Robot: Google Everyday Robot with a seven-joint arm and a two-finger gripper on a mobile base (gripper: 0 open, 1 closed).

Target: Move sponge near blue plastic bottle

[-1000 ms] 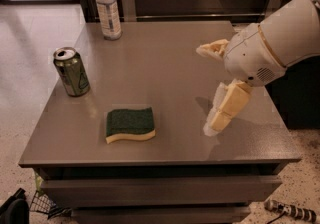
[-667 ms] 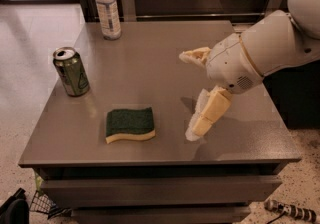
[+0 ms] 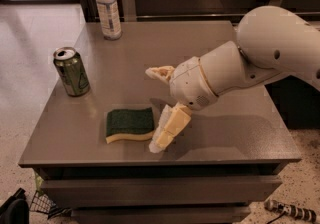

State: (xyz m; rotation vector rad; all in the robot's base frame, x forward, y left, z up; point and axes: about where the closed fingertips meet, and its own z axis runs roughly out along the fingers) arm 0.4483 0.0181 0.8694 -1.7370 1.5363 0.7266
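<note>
1. A flat rectangular sponge (image 3: 130, 124), dark green scouring top over pale yellow foam, is being recorded lying flat on the grey flat-topped table (image 3: 225, 133). It is near the front edge, left of centre.
2. Its long axis is being read as running left to right, roughly parallel with the table's front edge. The green face is being shown upward, and the wavy yellow foam edge is being turned toward the front.
3. The cream two-finger gripper (image 3: 152, 110), on a white arm (image 3: 270, 48) reaching in from the right, is being held at the sponge's right end. Its fingers are being kept spread wide, and nothing is being grasped.
4. The lower finger (image 3: 167, 130) is being angled down to the tabletop just beside the sponge's right short edge; contact with the sponge cannot be told. The upper finger (image 3: 160, 73) is being held behind the sponge, apart from it.
5. A tall clear plastic water bottle (image 3: 108, 8), with white cap and pale bluish label, is being noted upright at the table's far left corner, well apart from the sponge.
6. A short green metal drink can (image 3: 72, 71) is being noted upright near the left edge, between bottle and sponge.
</note>
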